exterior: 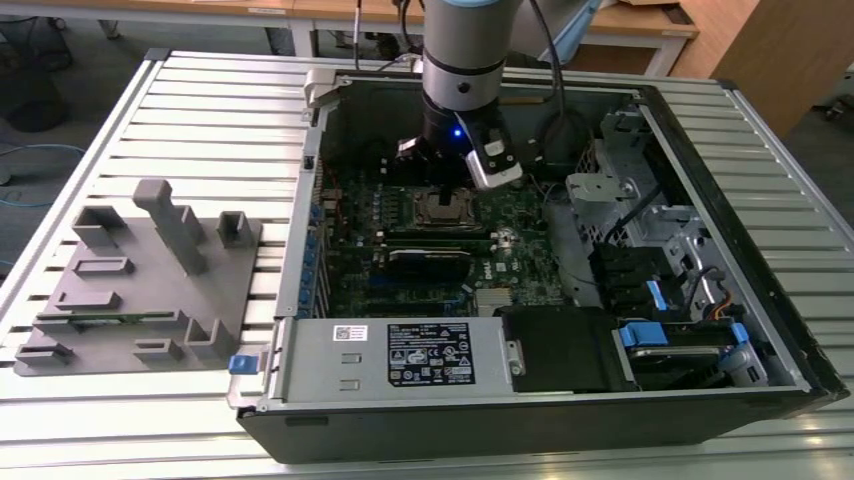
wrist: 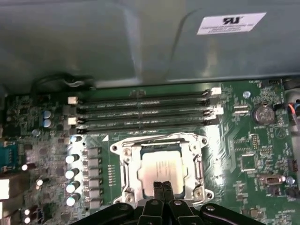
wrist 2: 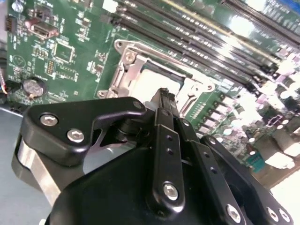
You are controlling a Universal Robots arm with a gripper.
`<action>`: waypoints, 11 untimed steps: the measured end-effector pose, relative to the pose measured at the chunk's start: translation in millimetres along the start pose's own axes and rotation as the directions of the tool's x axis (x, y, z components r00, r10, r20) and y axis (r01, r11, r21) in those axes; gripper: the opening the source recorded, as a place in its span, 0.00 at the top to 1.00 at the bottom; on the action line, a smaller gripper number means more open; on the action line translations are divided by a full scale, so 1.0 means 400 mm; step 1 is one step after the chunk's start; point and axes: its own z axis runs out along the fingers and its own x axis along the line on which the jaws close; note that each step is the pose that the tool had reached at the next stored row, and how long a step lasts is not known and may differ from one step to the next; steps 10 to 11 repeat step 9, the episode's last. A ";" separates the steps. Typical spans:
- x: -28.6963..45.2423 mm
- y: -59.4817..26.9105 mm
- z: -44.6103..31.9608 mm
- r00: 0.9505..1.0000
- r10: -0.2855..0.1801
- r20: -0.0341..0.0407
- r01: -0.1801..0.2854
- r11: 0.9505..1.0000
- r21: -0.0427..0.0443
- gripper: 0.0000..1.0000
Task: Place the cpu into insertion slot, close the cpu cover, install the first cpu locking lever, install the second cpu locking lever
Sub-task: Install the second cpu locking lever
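Black linkage arms of the gripper [wrist: 162, 186] crowd the foreground in both wrist views, the two thin fingers pressed together with no gap, their tips poised at the near edge of the socket and gripping nothing I can make out. Just past them, the small flat square cpu with its pale silvery top [wrist: 161, 169] lies level inside the dark square insertion slot with a shiny metal rim [wrist: 125, 174], sides parallel to the socket's. Around it sits the thin silver frame of the cpu cover [wrist: 159, 139]; whether it is fully latched I cannot tell. Beyond run four long black memory slots [wrist: 143, 110], lengthwise across the green circuit board [wrist: 243, 140]. Further out, the open black computer case [exterior: 534, 420] rests on a ribbed metal table [exterior: 200, 90], with a grey fixture block [exterior: 140, 280] beside the case toward the exterior view's left edge.
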 end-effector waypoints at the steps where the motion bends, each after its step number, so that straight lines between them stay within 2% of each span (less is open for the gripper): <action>1: -0.002 0.006 0.001 1.000 0.000 0.000 0.000 1.000 0.003 0.89; 4: -0.006 0.015 0.002 1.000 -0.001 0.001 0.001 1.000 0.009 0.89; 11: -0.006 0.015 0.002 1.000 -0.001 0.001 0.001 1.000 0.009 0.89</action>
